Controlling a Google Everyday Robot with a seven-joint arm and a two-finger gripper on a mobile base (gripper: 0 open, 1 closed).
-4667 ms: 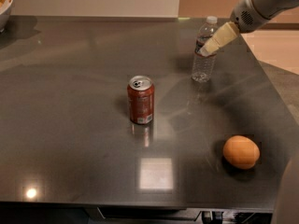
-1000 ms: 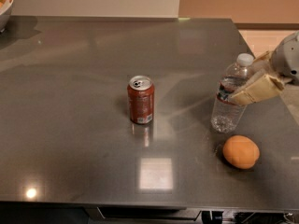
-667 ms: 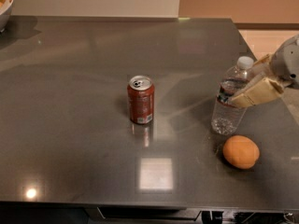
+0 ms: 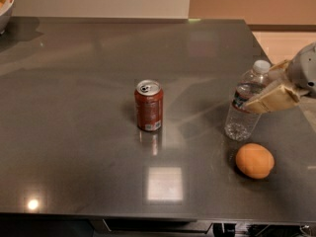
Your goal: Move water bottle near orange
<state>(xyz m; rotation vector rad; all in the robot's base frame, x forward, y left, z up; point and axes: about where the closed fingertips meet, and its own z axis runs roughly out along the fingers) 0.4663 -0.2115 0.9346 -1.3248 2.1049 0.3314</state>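
Note:
The water bottle (image 4: pixel 243 113), clear with a white cap and a dark label band, stands upright on the dark table (image 4: pixel 79 132) at the right. My gripper (image 4: pixel 256 90) reaches in from the right edge and is opening around the bottle's upper body, one beige finger in front and one behind. The orange (image 4: pixel 255 160) lies on the table just in front and slightly right of the bottle, a small gap apart.
A reddish-brown soda can (image 4: pixel 148 105) stands near the table's middle, left of the bottle. A white bowl (image 4: pixel 5 6) sits at the far left corner. The table's right edge runs close behind my gripper.
Since 4.7 s ago the bottle has moved with my gripper from the far right of the table forward to beside the orange. Over the last second it has barely shifted.

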